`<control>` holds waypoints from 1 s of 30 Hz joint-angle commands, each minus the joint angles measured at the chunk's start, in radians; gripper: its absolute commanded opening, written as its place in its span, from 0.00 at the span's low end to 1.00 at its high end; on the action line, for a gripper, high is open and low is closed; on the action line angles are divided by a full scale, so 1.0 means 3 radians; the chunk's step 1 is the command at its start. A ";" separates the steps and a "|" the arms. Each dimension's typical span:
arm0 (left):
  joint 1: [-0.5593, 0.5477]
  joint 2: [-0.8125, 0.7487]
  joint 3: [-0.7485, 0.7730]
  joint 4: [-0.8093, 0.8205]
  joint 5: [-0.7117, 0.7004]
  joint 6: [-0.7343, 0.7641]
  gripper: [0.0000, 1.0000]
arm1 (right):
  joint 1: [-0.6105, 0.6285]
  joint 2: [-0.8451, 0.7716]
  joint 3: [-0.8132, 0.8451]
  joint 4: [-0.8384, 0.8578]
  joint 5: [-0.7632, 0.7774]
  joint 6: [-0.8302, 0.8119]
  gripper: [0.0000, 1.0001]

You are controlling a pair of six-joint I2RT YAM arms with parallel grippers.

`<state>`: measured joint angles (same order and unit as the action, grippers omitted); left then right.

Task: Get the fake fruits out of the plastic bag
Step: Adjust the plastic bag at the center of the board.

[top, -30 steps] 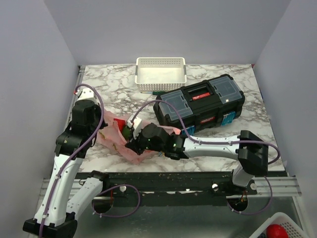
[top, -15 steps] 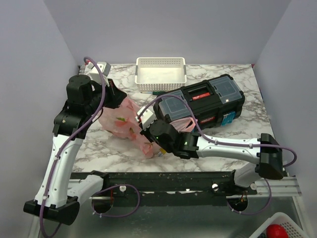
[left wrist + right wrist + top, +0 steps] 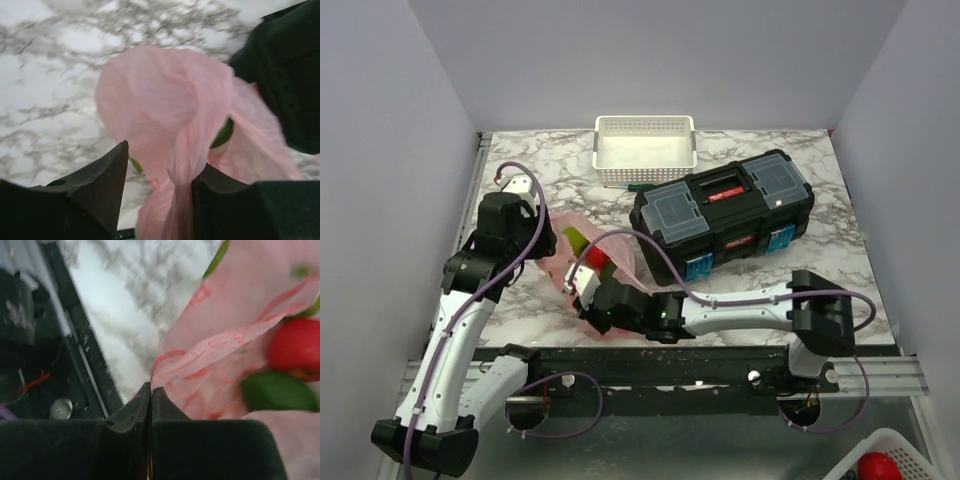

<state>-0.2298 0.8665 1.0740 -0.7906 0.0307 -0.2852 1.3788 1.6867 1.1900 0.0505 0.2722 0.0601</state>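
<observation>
The right gripper (image 3: 151,390) has its fingers pressed flat together on a fold of the plastic bag (image 3: 235,310), with pink film coming straight out of the seam between them. The left gripper (image 3: 162,167) has a gathered rope of the same film between its fingers, which stand a little apart around the bunch. They are opening to let go of it. Half a second ago the left arm held the bag high toward the back left corner, stretched taut down to the right gripper. Now it has dropped back, and the bag sags slack on the marble table (image 3: 520,180), left of the black toolbox (image 3: 720,210) and close to the near edge. The slack has let the film gape. The red apple (image 3: 296,346) shows just beyond the right fingers with a green fruit (image 3: 277,390) touching it, both still wrapped by the film. No fruit lies loose on the table, so the lift and drop has opened the bag without emptying it, and every fruit still has to come out.
</observation>
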 commanded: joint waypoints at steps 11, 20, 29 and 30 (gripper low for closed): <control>0.0030 -0.1040 0.0391 -0.0400 0.0265 -0.0297 0.80 | -0.0094 0.0054 -0.0576 0.1323 -0.1481 0.1229 0.54; 0.0030 -0.1095 0.0741 -0.0336 0.1495 -0.0649 0.83 | -0.0373 -0.0380 -0.0796 0.1356 -0.1478 0.1709 0.76; -0.0369 -0.0922 -0.0011 0.0132 0.1882 -0.0710 0.80 | -0.0375 -0.0938 -0.0906 0.0576 -0.0832 0.1733 0.72; -0.0503 -0.0871 -0.0036 0.0090 0.1683 -0.0664 0.77 | -0.0377 -0.1008 -0.0954 0.0538 -0.0754 0.1737 0.66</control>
<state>-0.2638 0.5541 1.1023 -0.7616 0.5995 -0.5064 1.2621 1.4631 0.9546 0.2947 -0.0673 0.5583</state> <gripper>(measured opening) 0.812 0.725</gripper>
